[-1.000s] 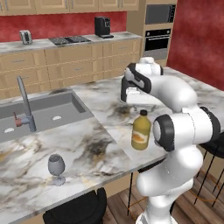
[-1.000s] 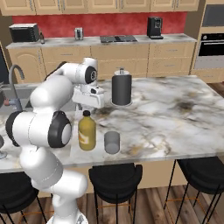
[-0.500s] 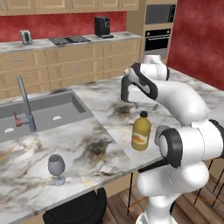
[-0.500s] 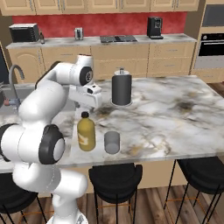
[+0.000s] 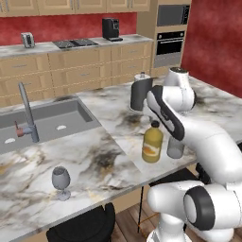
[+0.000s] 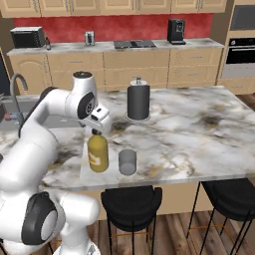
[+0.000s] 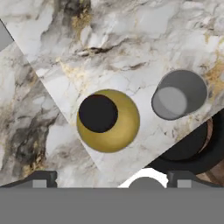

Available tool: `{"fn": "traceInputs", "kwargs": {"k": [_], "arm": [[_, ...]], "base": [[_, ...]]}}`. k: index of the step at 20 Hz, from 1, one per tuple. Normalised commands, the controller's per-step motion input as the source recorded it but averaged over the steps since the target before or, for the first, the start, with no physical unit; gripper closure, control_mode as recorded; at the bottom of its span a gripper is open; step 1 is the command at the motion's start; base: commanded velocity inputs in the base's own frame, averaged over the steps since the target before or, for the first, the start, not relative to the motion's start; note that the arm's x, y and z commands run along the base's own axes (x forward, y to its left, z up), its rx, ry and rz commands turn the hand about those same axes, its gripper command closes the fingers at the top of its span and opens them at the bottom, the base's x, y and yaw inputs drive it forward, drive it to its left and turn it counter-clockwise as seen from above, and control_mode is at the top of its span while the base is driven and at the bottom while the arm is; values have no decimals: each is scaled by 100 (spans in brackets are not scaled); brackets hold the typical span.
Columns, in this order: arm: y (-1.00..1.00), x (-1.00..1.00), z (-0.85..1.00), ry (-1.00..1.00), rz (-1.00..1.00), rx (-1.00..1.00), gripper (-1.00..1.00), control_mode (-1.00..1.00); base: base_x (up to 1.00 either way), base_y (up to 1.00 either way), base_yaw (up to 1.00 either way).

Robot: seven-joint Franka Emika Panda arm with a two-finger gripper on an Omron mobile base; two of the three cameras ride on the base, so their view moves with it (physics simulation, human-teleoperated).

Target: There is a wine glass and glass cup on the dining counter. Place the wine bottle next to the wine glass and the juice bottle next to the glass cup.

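No lettering reads anywhere; the juice bottle [image 5: 152, 143] label looks like mere orange-and-white blotches.

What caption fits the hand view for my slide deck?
Top-down look from the open gripper: juice bottle standing beside the glass cup on the dining counter.
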Motion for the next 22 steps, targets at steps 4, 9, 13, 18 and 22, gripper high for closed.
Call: {"fn": "traceInputs", "kwargs": {"k": [4,9,13,18,22], "arm": [[0,-39,7,-14,1,0,-100,-100],[-2,-27,15,8,0,12,-100,-100],[0,-33,17,19,0,14,-100,-100],[1,-36,1,4,0,1,-100,-100],[2,-31,0,0,0,-2,-100,-100]], "base": [[0,0,0],[0,0,0],[0,0,0],[0,0,0],[0,0,0]]}}
